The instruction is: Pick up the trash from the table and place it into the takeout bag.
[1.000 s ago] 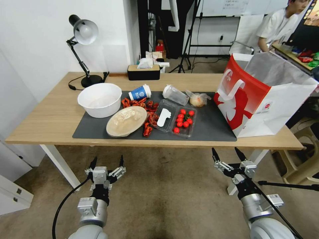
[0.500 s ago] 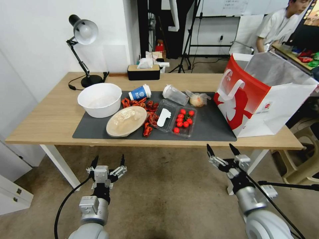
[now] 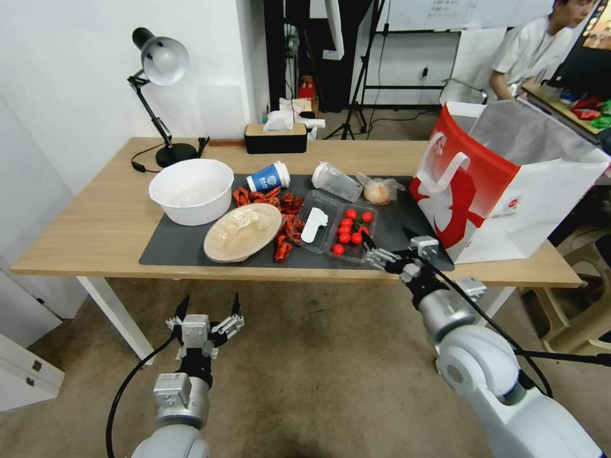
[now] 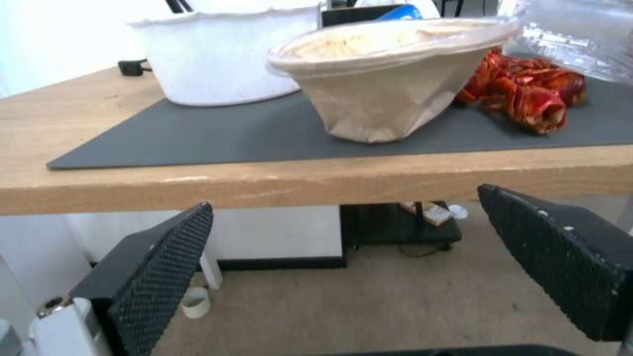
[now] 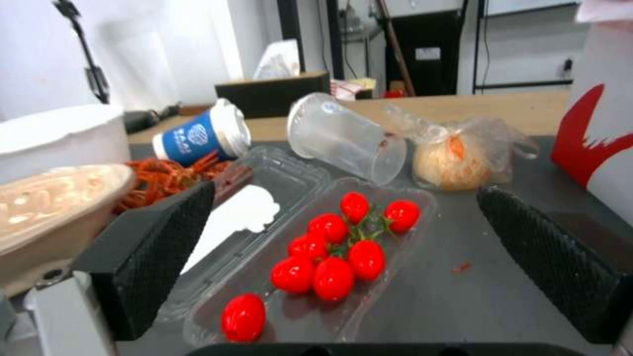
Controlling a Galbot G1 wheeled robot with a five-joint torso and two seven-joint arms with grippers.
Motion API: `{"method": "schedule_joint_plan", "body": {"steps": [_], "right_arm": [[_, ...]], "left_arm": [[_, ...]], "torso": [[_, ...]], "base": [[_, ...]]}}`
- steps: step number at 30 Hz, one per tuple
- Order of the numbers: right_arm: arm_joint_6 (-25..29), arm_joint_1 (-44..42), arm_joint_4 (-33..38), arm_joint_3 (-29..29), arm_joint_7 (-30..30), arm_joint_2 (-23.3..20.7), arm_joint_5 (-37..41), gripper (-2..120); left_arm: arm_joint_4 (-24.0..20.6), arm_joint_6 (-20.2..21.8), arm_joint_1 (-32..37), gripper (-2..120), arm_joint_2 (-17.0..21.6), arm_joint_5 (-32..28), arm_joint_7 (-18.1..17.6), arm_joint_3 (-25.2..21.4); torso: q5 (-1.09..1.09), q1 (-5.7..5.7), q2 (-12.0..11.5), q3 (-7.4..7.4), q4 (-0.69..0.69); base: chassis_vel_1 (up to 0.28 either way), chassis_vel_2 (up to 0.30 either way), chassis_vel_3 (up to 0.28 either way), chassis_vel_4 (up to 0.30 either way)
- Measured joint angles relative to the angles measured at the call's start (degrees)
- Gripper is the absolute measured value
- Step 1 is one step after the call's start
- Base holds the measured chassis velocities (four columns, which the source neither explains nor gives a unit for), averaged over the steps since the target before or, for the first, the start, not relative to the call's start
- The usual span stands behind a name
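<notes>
Trash lies on the table's (image 3: pixel 95 229) dark mat (image 3: pixel 407 245): a blue-and-white paper cup (image 3: pixel 268 177) (image 5: pixel 201 131), a clear plastic cup (image 3: pixel 335 181) (image 5: pixel 346 136) on its side, a wrapped food bundle (image 3: pixel 379 190) (image 5: pixel 455 158), a tan lidded bowl (image 3: pixel 242 231) (image 4: pixel 389 74) and red shell scraps (image 3: pixel 287 219) (image 4: pixel 527 89). The red-and-white takeout bag (image 3: pixel 503 184) stands open at the right. My right gripper (image 3: pixel 388 236) (image 5: pixel 356 237) hangs open over the mat's front edge, facing a clear tray of tomatoes (image 3: pixel 353 232) (image 5: pixel 330 247). My left gripper (image 3: pixel 210 302) (image 4: pixel 349 232) is open below the table edge.
A white bowl (image 3: pixel 191 189) (image 4: pixel 224 54) sits left on the mat. A desk lamp (image 3: pixel 159 63) and a tissue box (image 3: pixel 275 137) stand at the table's back. A stool (image 3: pixel 585 299) is right of the table. Carpeted floor lies in front.
My right arm has risen from in front of the table and swung forward and left, to the mat's front edge by the tomato tray. The left arm has not moved.
</notes>
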Motion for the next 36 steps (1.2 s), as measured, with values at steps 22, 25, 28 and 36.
{"method": "schedule_joint_plan", "body": {"steps": [22,25,28,36], "right_arm": [[-10.1,26.2,-20.0,-8.9,10.3,-0.2,10.0,100],[-11.2,28.8,-22.3,-10.0,10.3,0.0,11.2,100],[-12.0,31.5,-24.8,-11.1,10.5,0.6,11.9,100],[-12.8,37.5,-31.9,-13.3,10.7,1.7,13.1,100]], "left_arm": [[1.6,0.2,-0.6,100,-0.9,2.2,0.5,0.5],[1.6,0.2,-0.6,100,-0.9,2.1,0.5,0.3],[1.6,0.2,-0.7,100,-0.8,2.0,0.5,0.2],[2.0,0.2,-0.8,100,-0.5,1.3,0.5,-0.2]], "torso": [[-0.01,-0.01,0.0,0.0,0.01],[0.0,-0.01,0.0,-0.01,0.0],[-0.01,-0.01,0.0,0.0,0.01],[-0.01,0.0,0.0,0.0,0.01]], "base": [[0.0,0.0,0.0,0.0],[0.0,0.0,0.0,0.0],[0.0,0.0,0.0,0.0],[0.0,0.0,0.0,0.0]]}}
